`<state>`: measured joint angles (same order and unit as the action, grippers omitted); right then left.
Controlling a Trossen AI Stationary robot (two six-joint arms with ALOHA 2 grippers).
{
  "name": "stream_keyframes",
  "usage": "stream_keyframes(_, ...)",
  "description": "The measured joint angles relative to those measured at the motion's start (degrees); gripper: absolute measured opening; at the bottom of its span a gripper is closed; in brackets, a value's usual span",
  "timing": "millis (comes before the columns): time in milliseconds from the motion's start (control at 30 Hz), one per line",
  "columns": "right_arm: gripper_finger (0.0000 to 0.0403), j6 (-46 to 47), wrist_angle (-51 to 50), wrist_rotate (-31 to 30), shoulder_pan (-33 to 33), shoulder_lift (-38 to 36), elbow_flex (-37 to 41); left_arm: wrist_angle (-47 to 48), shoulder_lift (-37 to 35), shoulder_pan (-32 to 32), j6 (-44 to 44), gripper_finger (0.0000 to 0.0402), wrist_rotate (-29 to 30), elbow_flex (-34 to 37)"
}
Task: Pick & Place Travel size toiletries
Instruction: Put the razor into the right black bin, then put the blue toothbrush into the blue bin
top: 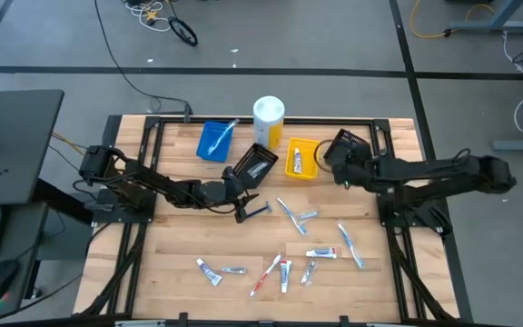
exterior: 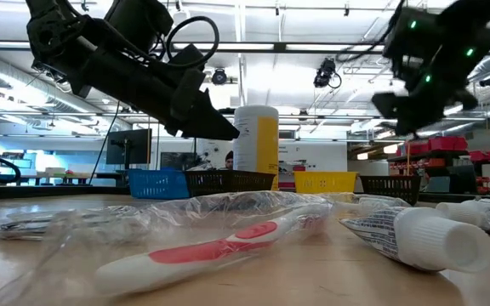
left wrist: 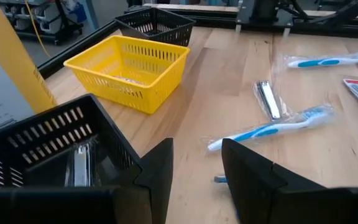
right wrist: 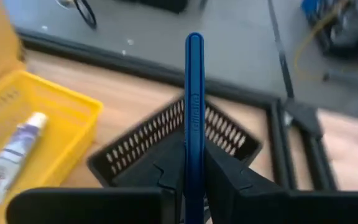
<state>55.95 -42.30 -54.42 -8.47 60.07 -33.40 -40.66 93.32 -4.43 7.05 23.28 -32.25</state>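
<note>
Several toiletries lie on the wooden table: pale-blue toothbrushes (top: 291, 215), white tubes (top: 320, 253), a red toothbrush (top: 266, 275). My left gripper (top: 242, 209) hangs open low over the table's middle, beside a black bin (top: 254, 165) that holds a silver item (left wrist: 79, 167). A dark blue razor (top: 260, 209) lies right by its fingers; I cannot tell whether they touch. My right gripper (top: 334, 162) is shut on a thin dark blue handle (right wrist: 194, 93), up in the air over the far-right black bin (top: 352, 145). My right gripper (right wrist: 194, 163) pinches the thin dark blue handle between its two fingers at the handle's lower part (right wrist: 194, 146). The handle runs along the fingers and sticks out past their tips, with its free end (right wrist: 194, 40) over the black bin (right wrist: 166, 146). It is lifted clear.
A blue bin (top: 216, 141) with a toothbrush in it and a tall white-and-yellow cylinder (top: 269, 121) stand at the far edge. The yellow bin holds a tube (right wrist: 11, 155). Wrapped toothbrushes (left wrist: 269, 127) and a silver packet (left wrist: 267, 99) lie ahead of my left gripper.
</note>
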Motion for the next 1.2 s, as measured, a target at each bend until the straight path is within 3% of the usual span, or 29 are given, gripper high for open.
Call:
stream_keyframes(300, 0.0053, -12.5, 29.0, 7.4, -12.4, 0.0, 8.9, 0.0, 0.0, 1.2, -3.3, 0.0147, 0.0, 0.0)
stream_keyframes(700, 0.0057, -16.9, 29.8, 17.2, -19.6, 0.0, 12.2, 0.0, 0.0, 2.2, -3.0, 0.0147, -0.2, 0.0)
stream_keyframes(1200, 0.0096, -19.5, 34.3, 18.7, -21.9, 0.0, 12.2, 0.0, 0.0, 2.2, -2.8, 0.0147, -0.2, 0.0)
